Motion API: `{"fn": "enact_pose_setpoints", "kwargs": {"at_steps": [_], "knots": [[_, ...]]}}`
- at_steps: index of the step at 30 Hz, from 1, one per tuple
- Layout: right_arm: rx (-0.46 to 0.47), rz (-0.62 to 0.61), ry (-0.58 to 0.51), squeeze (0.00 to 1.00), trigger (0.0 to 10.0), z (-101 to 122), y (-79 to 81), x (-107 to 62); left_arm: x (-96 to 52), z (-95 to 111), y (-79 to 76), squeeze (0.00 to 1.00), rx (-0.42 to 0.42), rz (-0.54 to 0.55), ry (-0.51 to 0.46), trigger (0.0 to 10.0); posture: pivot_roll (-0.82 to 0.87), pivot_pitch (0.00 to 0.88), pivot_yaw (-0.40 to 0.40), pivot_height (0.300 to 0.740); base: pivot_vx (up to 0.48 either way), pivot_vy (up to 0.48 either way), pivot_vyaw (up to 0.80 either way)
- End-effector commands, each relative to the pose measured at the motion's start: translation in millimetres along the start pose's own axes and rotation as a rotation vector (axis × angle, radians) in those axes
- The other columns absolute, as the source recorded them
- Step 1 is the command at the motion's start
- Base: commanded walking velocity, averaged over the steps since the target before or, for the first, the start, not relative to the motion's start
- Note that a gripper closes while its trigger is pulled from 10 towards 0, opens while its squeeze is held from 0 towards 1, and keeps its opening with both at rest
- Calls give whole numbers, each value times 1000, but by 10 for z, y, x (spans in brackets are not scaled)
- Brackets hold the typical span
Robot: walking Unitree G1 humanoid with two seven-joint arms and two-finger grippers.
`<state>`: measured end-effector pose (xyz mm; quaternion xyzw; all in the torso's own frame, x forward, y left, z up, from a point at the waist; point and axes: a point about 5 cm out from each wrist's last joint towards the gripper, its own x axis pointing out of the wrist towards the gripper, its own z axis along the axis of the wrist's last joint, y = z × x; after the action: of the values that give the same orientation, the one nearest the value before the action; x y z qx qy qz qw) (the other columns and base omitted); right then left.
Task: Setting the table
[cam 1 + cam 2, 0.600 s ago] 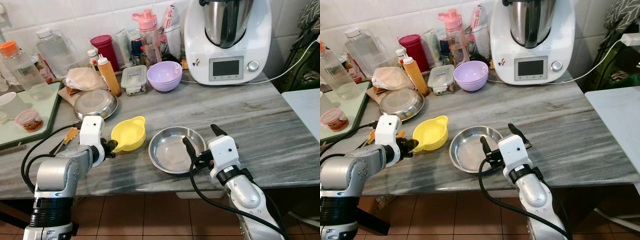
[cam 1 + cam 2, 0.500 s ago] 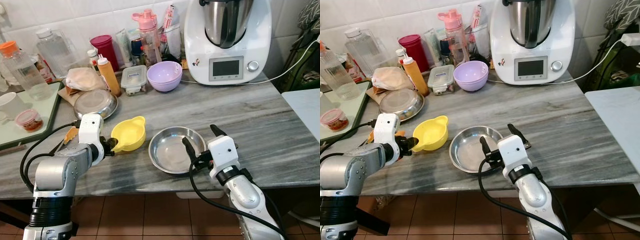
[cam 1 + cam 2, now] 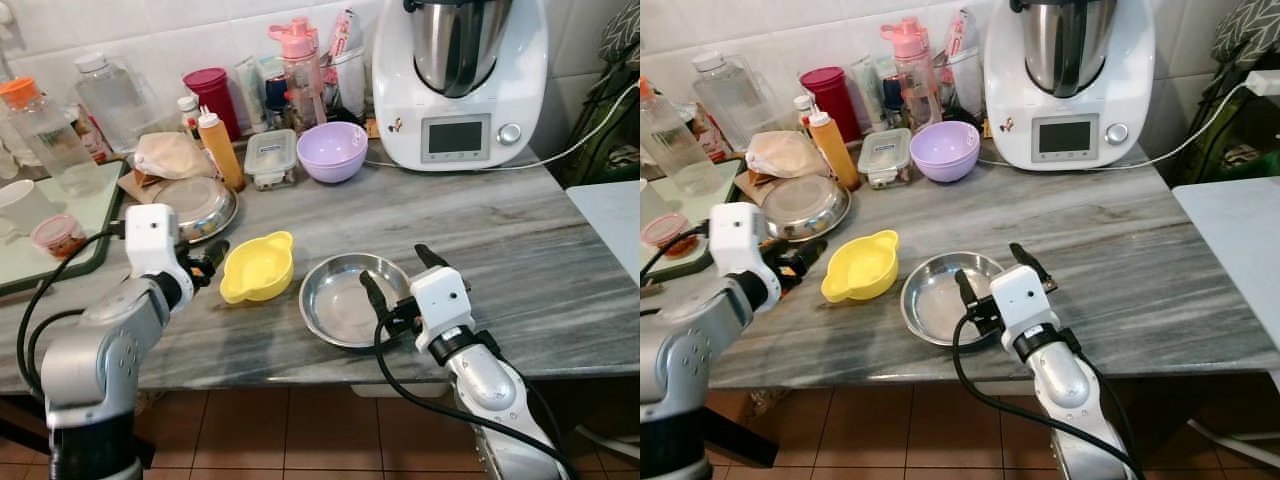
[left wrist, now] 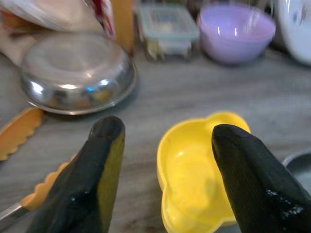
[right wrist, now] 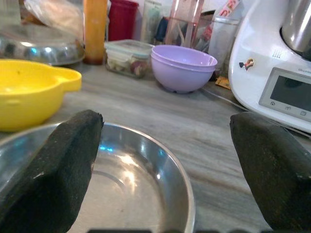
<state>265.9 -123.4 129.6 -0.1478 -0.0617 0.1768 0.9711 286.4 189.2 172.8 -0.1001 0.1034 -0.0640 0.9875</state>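
A yellow bowl (image 3: 258, 268) with small handles sits on the marble counter (image 3: 520, 240). To its right lies an empty shallow steel plate (image 3: 345, 305). My left gripper (image 3: 206, 262) hovers just left of the yellow bowl, open and apart from it. In the left wrist view the yellow bowl (image 4: 197, 170) lies ahead between the spread fingers (image 4: 104, 145). My right gripper (image 3: 393, 268) stands open at the plate's right rim, one finger over the dish and one outside it. The steel plate (image 5: 126, 189) shows low between those fingers (image 5: 73, 145).
An upturned steel bowl (image 3: 195, 205) and orange tongs (image 4: 19, 136) lie behind my left gripper. Purple bowls (image 3: 331, 150), a lidded container (image 3: 270, 158), a squeeze bottle (image 3: 218, 150) and a large white food processor (image 3: 460, 80) line the back. A green tray (image 3: 60, 225) sits at far left.
My left gripper has drawn back to the left and upward, away from the yellow bowl's near handle. The bowl stays in place. The right arm has barely moved.
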Motion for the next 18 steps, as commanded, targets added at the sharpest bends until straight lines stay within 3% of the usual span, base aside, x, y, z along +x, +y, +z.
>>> {"fn": "enact_pose_setpoints", "kwargs": {"at_steps": [1,5,10,11,18], "knots": [[-9,-19,-7,0,10000,17,-25,23,-74,75,41,1000,2,19,-73,10000,-174,0,130,740,0,0,0],[-36,-63,7,0,10000,-11,-115,11,-226,-53,-44,1000,-31,-6,-123,10000,-171,2,120,740,0,0,0],[-56,-138,34,0,10000,-42,-225,-13,-371,-337,-60,1000,-46,-28,-87,10000,-177,6,117,740,0,0,0],[-57,-194,53,0,10000,-59,-304,-35,-411,-436,-57,1000,-41,-28,-70,10000,-180,9,115,740,0,0,0],[-96,-327,99,0,10000,-124,-505,-132,-493,-589,-76,1000,-27,-58,-92,10000,-191,18,116,740,0,0,0]]}}
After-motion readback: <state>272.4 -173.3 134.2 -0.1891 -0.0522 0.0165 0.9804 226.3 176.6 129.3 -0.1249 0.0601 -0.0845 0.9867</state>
